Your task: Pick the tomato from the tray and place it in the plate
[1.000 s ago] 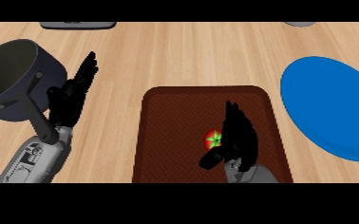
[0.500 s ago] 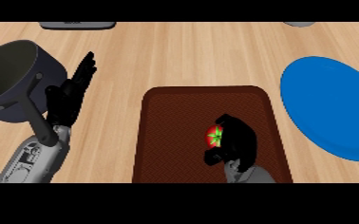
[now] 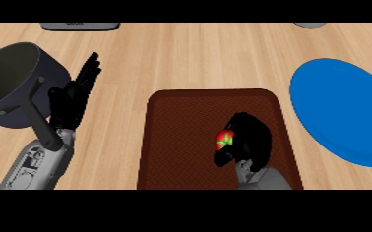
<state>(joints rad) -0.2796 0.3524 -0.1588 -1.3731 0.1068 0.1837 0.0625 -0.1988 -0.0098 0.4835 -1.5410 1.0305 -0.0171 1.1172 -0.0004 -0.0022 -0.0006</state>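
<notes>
**Right hand closed on tomato over tray; plate unoccupied**

The right hand (image 3: 248, 138) was observed over the right half of the brown tray (image 3: 181, 142), its fingers curled round the tomato (image 3: 224, 138). Only the tomato's left side was visible, red with a green stem patch, the remainder being hidden by the hand. Whether the tomato rested on the tray surface or was raised off it could not be determined from the head view.

The blue plate (image 3: 334, 108) lay on the wooden counter (image 3: 203, 54) just beside the tray's right edge, partly cut off by the frame's right border. Nothing was seen on it.

The left hand (image 3: 73, 98) was at the left of the view, fingers straight and pointing upward, holding nothing. It stood beside a dark pot (image 3: 22, 81), whose handle ran down across the left forearm (image 3: 40, 159).

A grey object (image 3: 80, 26) sat at the counter's far edge, upper left, partly out of view.
</notes>
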